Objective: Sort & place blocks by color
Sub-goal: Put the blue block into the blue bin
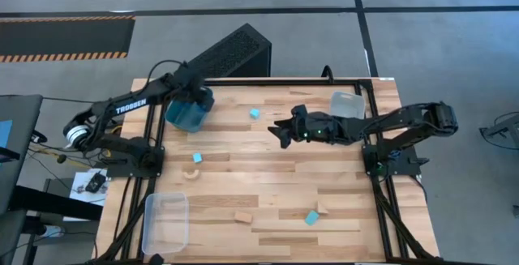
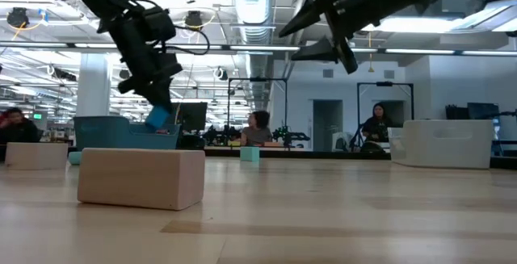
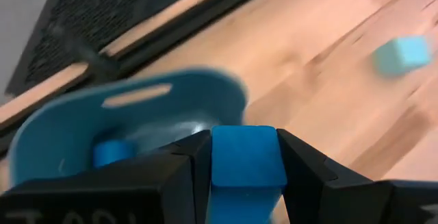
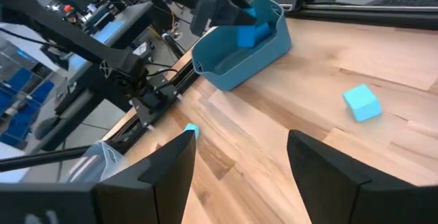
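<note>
My left gripper (image 1: 197, 96) hangs over the teal bin (image 1: 186, 115) at the table's far left and is shut on a dark blue block (image 3: 246, 159). Another blue block (image 3: 109, 152) lies inside that bin. My right gripper (image 1: 283, 132) hovers open above the far middle of the table, touching nothing. Loose on the wood lie a cyan cube (image 1: 255, 113), a cyan block (image 1: 197, 158), a tan arch (image 1: 192, 173), a tan block (image 1: 243, 215), a cyan block (image 1: 311, 217) and a tan wedge (image 1: 323, 208). My left gripper pinches the dark blue block by two opposite side faces (image 3: 217, 157), one finger on each. The fingers (image 2: 153, 94) come from above, slanting down. The block (image 2: 158, 119) is lifted clear and hangs just above the teal bin's rim (image 2: 121, 123).
A clear bin (image 1: 165, 220) sits at the near left corner and another clear bin (image 1: 349, 104) at the far right. A black perforated box (image 1: 231, 53) stands beyond the far edge. People sit in the room behind the table. Bare wood lies in the table's middle.
</note>
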